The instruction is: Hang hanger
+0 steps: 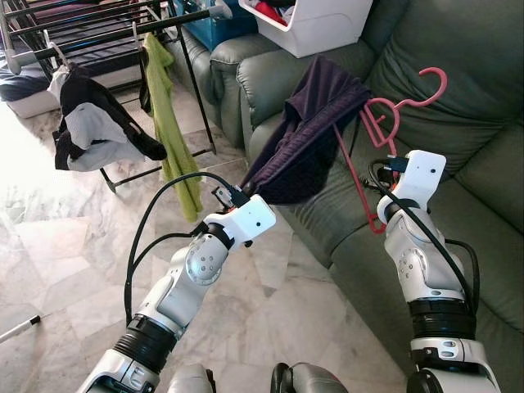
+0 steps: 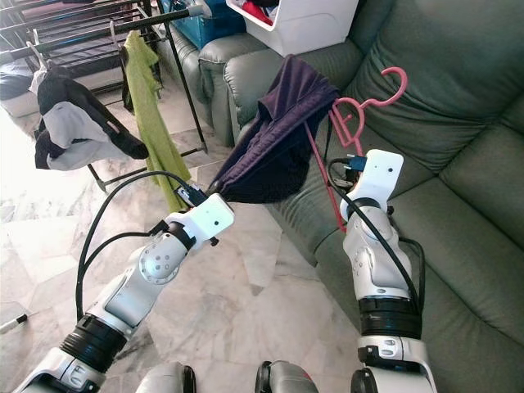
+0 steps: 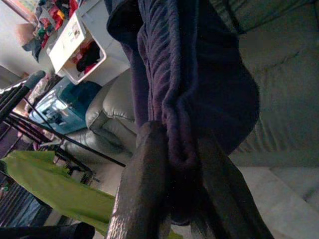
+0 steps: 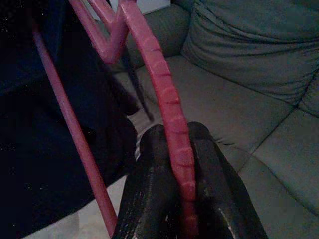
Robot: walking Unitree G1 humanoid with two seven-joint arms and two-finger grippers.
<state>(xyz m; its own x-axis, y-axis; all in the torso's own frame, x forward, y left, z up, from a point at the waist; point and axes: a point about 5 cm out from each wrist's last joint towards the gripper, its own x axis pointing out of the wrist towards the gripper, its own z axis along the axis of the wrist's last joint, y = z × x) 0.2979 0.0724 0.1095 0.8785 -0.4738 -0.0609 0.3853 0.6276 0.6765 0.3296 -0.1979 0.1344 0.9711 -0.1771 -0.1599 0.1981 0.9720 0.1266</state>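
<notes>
A pink plastic hanger (image 1: pixel 385 123) is held up in front of the grey-green sofa (image 1: pixel 458 139), its hook pointing up and right. A dark purple garment (image 1: pixel 307 135) hangs over one shoulder of the hanger and stretches down to the left. My right gripper (image 4: pixel 182 199) is shut on the hanger's ribbed arm (image 4: pixel 167 104). My left gripper (image 3: pixel 177 164) is shut on the bunched lower edge of the purple garment (image 3: pixel 184 79). A black drying rack (image 1: pixel 98 37) stands at the back left.
On the rack hang a green cloth (image 1: pixel 168 123) and a black and grey garment (image 1: pixel 94 127). A white basket (image 1: pixel 315 20) of clothes sits on the sofa's back corner beside a blue box (image 1: pixel 217 24). Marble floor (image 1: pixel 74 254) lies open to the left.
</notes>
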